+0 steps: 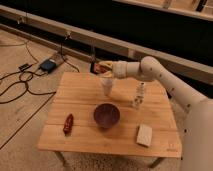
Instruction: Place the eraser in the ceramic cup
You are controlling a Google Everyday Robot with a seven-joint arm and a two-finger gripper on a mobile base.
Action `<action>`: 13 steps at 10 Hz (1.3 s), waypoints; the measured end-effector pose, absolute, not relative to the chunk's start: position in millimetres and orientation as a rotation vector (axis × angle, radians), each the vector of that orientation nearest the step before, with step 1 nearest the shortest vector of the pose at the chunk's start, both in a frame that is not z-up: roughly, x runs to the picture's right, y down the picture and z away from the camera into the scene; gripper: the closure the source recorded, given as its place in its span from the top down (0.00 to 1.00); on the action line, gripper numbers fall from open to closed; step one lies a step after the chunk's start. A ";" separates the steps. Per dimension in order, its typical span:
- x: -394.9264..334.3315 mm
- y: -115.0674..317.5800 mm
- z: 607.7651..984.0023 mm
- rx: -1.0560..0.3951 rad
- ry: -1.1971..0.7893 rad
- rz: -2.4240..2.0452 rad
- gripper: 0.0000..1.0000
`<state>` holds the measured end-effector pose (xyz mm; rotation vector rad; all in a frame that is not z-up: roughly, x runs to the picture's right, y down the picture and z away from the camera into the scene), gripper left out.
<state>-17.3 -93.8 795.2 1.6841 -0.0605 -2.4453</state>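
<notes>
I am holding the gripper [101,68] out over the far side of the counter [85,132], reaching in from the right on the long pale arm [165,80]. The gripper is clamped on the eraser [96,66], which is showing as a small dark and red-orange block at the gripper's left tip. The eraser is sitting in the air, off the counter, above and just left of the ceramic cup's [106,86] rim; I cannot tell whether it is directly over the opening.

The ceramic cup is standing upright on the counter right below the gripper, near the far edge and roughly midway across. To its right, near but apart, a small clear bottle [138,96] with a white cap is standing upright. In front of the cup, toward the middle of the counter, the wide purple bowl [106,115] is sitting open side up, apart from both cup and bottle.

Farther out, a small dark-red elongated item [68,123] is lying near the counter's left front area, well apart from the bowl. A plain tan pad [144,134] is lying flat near the right front corner.

On the floor to the left, black cables [20,90] are trailing toward a small blue-grey box [48,65].
</notes>
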 end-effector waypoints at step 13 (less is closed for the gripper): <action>30.0 -96.3 818.2 1.822 0.212 -2.569 0.00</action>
